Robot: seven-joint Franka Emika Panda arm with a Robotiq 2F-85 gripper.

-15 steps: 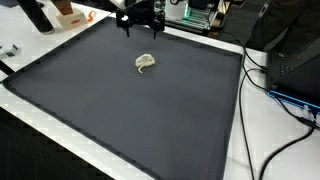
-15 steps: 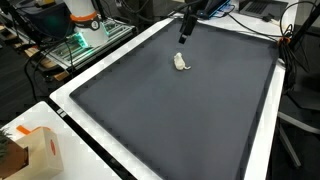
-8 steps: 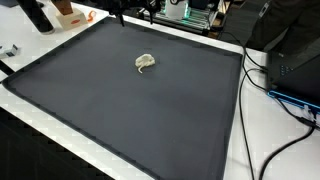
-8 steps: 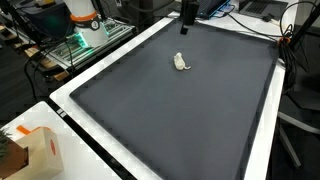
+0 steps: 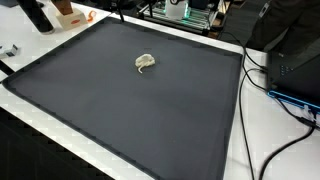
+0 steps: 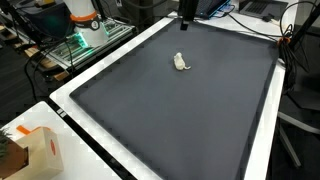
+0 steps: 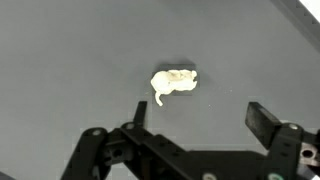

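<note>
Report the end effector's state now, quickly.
End effector: open, holding nothing; raised clear above the small pale object lying on the dark mat.

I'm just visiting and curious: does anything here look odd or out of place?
Only a small pale crumpled lump lies alone on the dark mat, clear of the open gripper. Nothing looks spilled or broken.

Lighting bright and even from overhead in both exterior views. Dark mat [image 5: 150,110] reads flat and matte; white table [image 5: 258,115] slightly washed out. Wrist view softer and grainy: pale lump [image 7: 174,82] throws a thin shadow, gripper [image 7: 200,115] blurred at the near edge.
</note>
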